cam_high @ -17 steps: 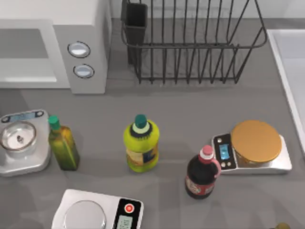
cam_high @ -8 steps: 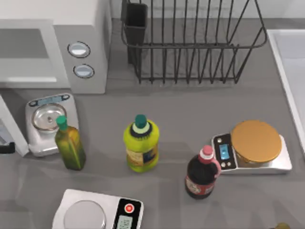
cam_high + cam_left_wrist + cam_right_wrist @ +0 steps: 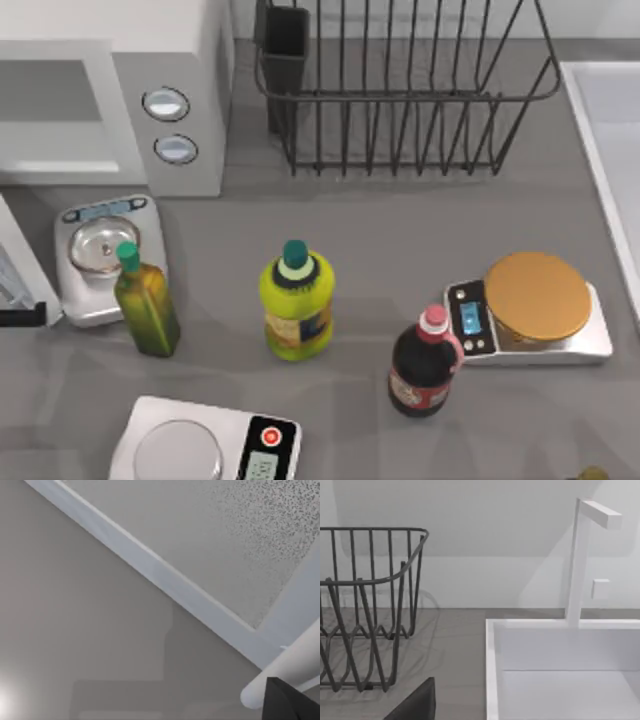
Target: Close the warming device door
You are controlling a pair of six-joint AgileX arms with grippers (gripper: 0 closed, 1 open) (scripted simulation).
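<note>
The white microwave (image 3: 170,60) stands at the table's back left, its grey cavity open and two round knobs on the side panel. Its door (image 3: 22,262) juts out toward the front at the table's left edge, window facing right. A dark tip of my left gripper (image 3: 22,318) shows at the door's outer end. In the left wrist view the door frame (image 3: 165,575) is very close, and a dark finger (image 3: 292,705) sits beside the white bar handle (image 3: 287,667). My right gripper (image 3: 415,707) is parked near the sink.
A silver scale (image 3: 100,250) and a green oil bottle (image 3: 145,310) stand right beside the door. Farther right are a yellow bottle (image 3: 296,300), a dark red bottle (image 3: 425,365) and a gold-topped scale (image 3: 535,305). Another scale (image 3: 205,445) lies in front. A wire rack (image 3: 400,90) and a white sink (image 3: 610,150) are behind.
The door has come into view at the left edge. The silver scale and oil bottle have shifted right and back. In the last half second the gripper tip has edged right.
</note>
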